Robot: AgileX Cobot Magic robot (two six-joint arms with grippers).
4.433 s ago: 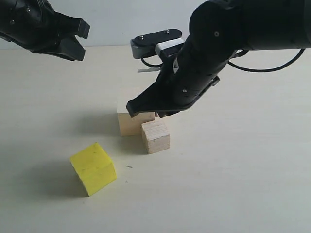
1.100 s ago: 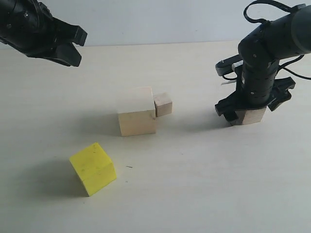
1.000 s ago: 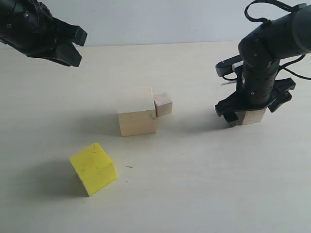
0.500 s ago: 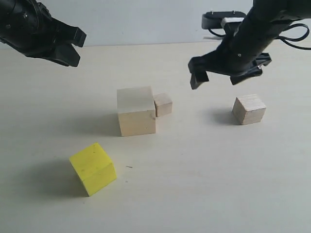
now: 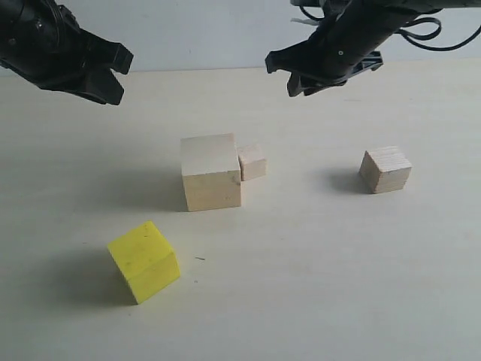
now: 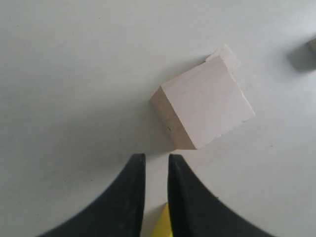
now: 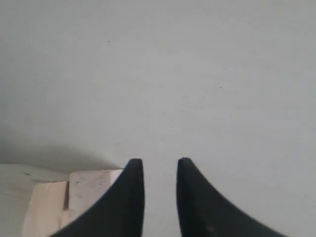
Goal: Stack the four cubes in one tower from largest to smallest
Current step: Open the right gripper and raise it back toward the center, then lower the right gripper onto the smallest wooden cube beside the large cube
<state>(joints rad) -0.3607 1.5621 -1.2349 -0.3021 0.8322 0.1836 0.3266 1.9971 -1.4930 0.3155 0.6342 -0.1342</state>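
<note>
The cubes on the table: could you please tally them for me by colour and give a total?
Pale wood: 3 (large wood cube, small wood cube, medium wood cube)
Yellow: 1 (yellow cube)
Total: 4

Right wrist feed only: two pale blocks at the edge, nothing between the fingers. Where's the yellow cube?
Observer: Yellow cube lies alone on the table, apart from the big wooden cube, nearer the exterior camera.
Operator: Medium one?
Observer: Medium cube stands alone, off to the right side, nothing on it.
Operator: Left arm?
Observer: Left gripper hangs above the table, jaws barely apart, holding nothing.
</note>
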